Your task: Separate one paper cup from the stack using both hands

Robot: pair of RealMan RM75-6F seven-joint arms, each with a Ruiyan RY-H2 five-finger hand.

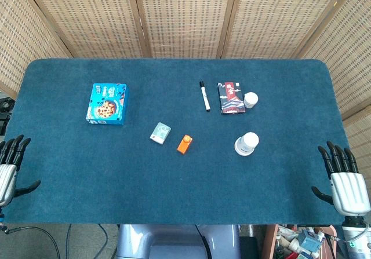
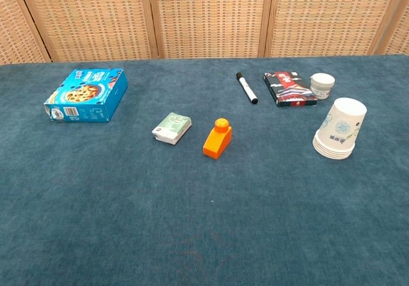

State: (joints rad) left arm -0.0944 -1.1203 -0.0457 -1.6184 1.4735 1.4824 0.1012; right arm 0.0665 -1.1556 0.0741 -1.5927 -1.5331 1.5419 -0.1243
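Observation:
The stack of paper cups [image 1: 247,143] [image 2: 340,130] stands upside down on the blue table, right of centre; it is white with a pale blue print. My left hand [image 1: 10,166] hangs at the table's left front edge, fingers spread, holding nothing. My right hand [image 1: 345,181] hangs at the right front edge, fingers spread and empty, well apart from the cups. Neither hand shows in the chest view.
On the blue table [image 1: 174,183] lie a blue cookie box [image 1: 107,103] [image 2: 86,95], a small pale green packet [image 1: 160,132] [image 2: 172,127], an orange block [image 1: 184,143] [image 2: 218,138], a black marker [image 1: 204,95] [image 2: 246,87], a dark box [image 1: 231,98] [image 2: 290,89] and a small white jar [image 1: 250,99] [image 2: 322,85].

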